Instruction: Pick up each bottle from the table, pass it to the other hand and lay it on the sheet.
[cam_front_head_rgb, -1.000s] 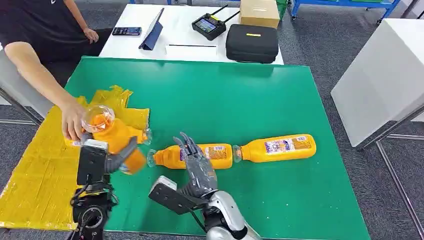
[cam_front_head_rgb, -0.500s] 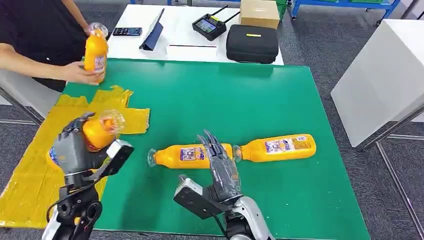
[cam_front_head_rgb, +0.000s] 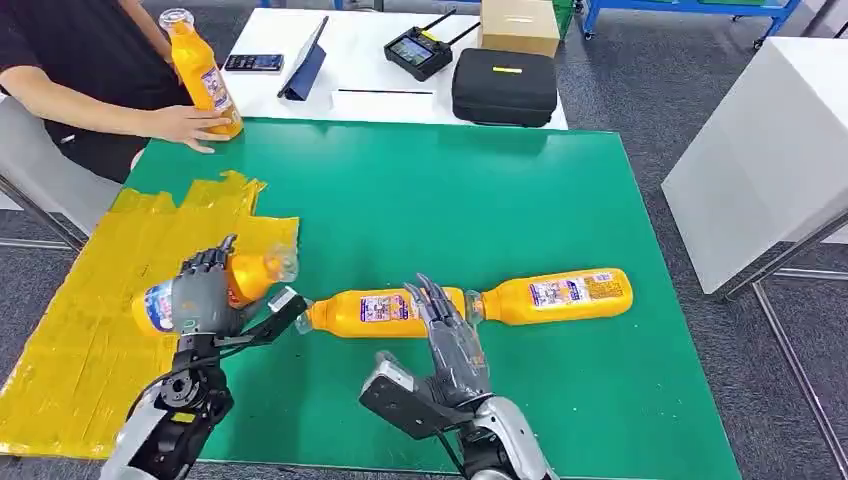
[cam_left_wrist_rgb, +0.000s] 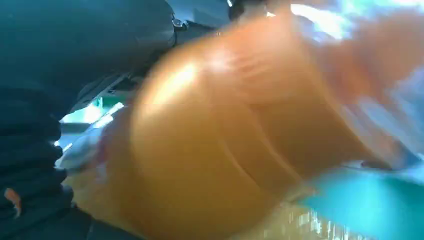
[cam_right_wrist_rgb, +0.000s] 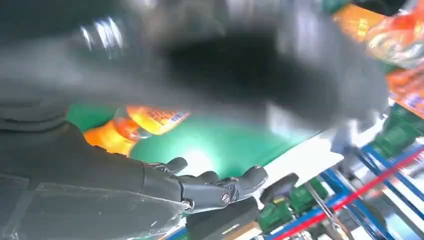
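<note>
You have the green table (cam_front_head_rgb: 420, 180) spread across most of the head view, with the yellow sheet (cam_front_head_rgb: 90, 300) draped over its near left corner. Behind it stands a white table (cam_front_head_rgb: 300, 85) carrying a black case (cam_front_head_rgb: 503, 87), a cardboard box (cam_front_head_rgb: 519, 25), a handheld controller (cam_front_head_rgb: 418, 50), a tablet (cam_front_head_rgb: 306, 62) and a phone (cam_front_head_rgb: 253, 62).

At the far left you can see a person (cam_front_head_rgb: 80, 70) whose hand (cam_front_head_rgb: 190, 126) steadies an upright bottle (cam_front_head_rgb: 203, 72) at the table's back left edge.

Two orange bottles lie end to end on the green surface near the front: the right bottle (cam_front_head_rgb: 555, 296) with its cap pointing left, touching or nearly touching the base of the middle bottle (cam_front_head_rgb: 380, 312), whose cap also points left.

Your left hand (cam_front_head_rgb: 200, 295) grips a held bottle (cam_front_head_rgb: 215, 290) around its body, lying on its side over the edge of the sheet, cap toward the robot's right. In the left wrist view that bottle (cam_left_wrist_rgb: 225, 130) is a large orange blur, so you cannot tell whether it rests on the sheet or hangs just above it.

Your right hand (cam_front_head_rgb: 450, 335) holds nothing, its fingers straight and spread, just in front of the middle bottle, fingertips near where the two lying bottles meet. The right wrist view shows its fingers (cam_right_wrist_rgb: 215, 187) extended the same way.
</note>
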